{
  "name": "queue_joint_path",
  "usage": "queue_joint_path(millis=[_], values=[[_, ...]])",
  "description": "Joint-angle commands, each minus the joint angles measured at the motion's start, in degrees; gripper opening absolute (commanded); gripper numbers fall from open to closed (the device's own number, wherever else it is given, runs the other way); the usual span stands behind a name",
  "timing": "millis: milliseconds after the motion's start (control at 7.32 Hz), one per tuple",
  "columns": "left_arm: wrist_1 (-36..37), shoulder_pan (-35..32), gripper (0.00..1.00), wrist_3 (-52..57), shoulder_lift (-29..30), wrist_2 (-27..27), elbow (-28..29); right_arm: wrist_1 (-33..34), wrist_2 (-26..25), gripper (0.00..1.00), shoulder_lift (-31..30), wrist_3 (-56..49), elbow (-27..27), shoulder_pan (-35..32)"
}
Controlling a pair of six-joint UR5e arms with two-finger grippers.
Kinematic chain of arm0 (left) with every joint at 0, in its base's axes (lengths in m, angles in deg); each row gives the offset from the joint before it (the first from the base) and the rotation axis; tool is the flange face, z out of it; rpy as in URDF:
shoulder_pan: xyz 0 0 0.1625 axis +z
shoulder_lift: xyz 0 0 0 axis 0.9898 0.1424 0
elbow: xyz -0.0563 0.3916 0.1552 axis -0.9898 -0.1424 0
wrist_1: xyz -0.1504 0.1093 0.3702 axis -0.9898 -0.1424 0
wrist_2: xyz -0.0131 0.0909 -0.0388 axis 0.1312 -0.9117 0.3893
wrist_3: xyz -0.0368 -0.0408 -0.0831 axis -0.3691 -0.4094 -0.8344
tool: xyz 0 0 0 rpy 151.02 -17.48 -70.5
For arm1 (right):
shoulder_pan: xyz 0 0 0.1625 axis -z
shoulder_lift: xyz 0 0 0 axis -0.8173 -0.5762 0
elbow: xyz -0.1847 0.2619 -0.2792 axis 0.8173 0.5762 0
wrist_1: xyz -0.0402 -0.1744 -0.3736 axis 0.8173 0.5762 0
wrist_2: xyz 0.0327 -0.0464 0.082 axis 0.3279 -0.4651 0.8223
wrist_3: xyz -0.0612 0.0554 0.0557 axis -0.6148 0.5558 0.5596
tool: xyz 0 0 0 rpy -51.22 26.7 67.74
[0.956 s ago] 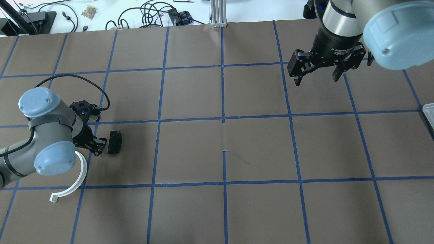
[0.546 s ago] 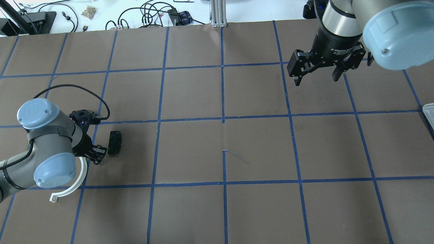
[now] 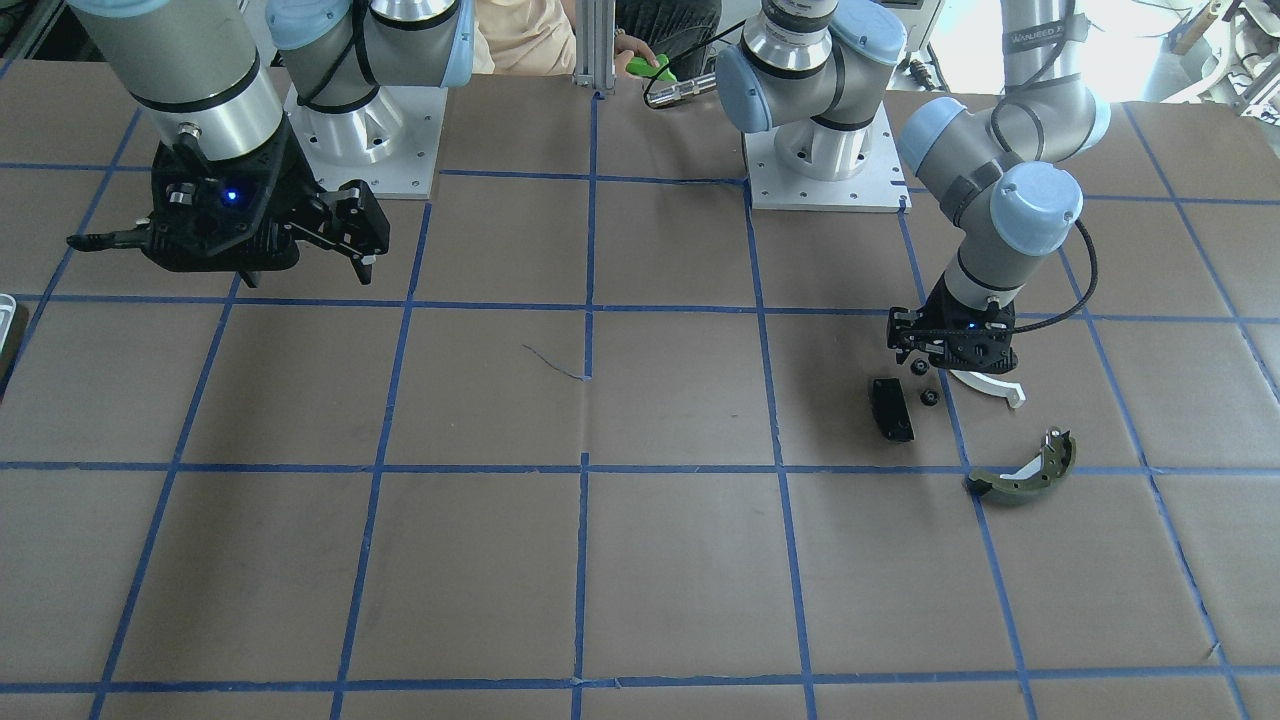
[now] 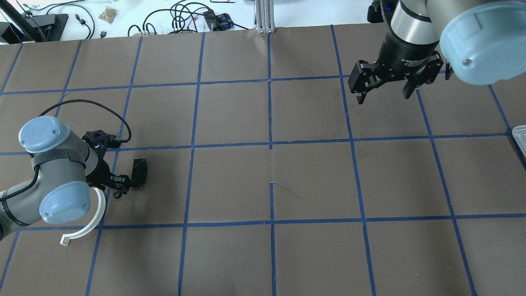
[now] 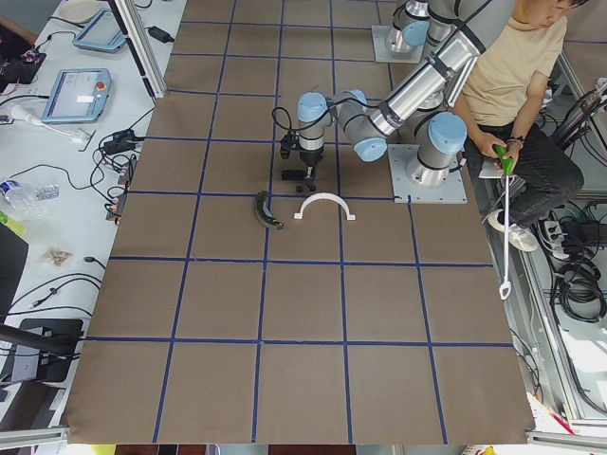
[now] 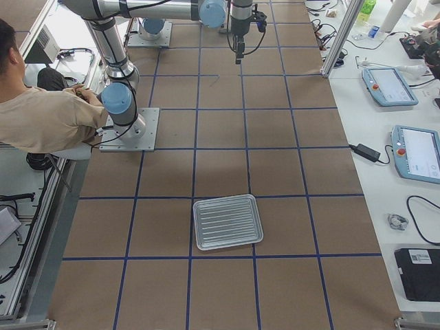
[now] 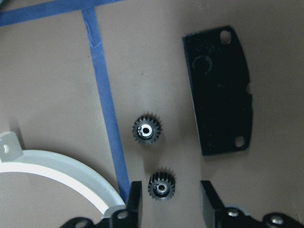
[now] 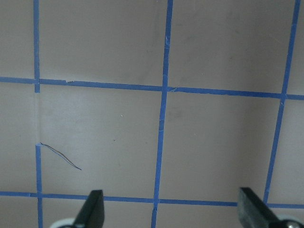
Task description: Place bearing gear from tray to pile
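Two small black bearing gears lie on the brown table: one [image 7: 161,187] between my left gripper's fingers, untouched, the other [image 7: 147,129] just beyond. My left gripper [image 7: 170,189] is open and low over them; it also shows in the front view [image 3: 925,358] and overhead [image 4: 119,186]. The pile surrounds it: black rectangular plate [image 7: 218,90], white half-ring [image 7: 61,166], and olive-green brake shoe [image 3: 1025,470]. My right gripper [image 4: 384,88] is open and empty, high over the far right. The tray [image 6: 227,221] looks empty; overhead shows only a sliver [image 4: 520,137].
Blue tape lines grid the brown table cover. Cables and small devices [image 4: 181,16] lie beyond the far edge. A seated person in a beige shirt [image 5: 512,57] is behind the robot bases.
My left arm has shifted a little toward the near side. A small gear now shows on the table at its fingertips. The right arm has not moved.
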Motion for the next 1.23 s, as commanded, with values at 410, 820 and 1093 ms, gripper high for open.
queue_joint_path(millis=[410, 820, 1093], values=[[-24.6, -5.5, 1.00, -10.2, 0.1, -0.6, 18.6, 0.1, -0.1, 1.00, 0.0, 0.0, 0.0, 0.0], [-39.2, -16.4, 1.00, -25.0, 2.0, 0.0, 34.7, 0.1, -0.2, 1.00, 0.0, 0.0, 0.0, 0.0], [-38.9, -23.4, 1.00, -29.2, -1.3, 1.9, 36.9, 0.1, -0.2, 1.00, -0.1, 0.0, 0.0, 0.0]])
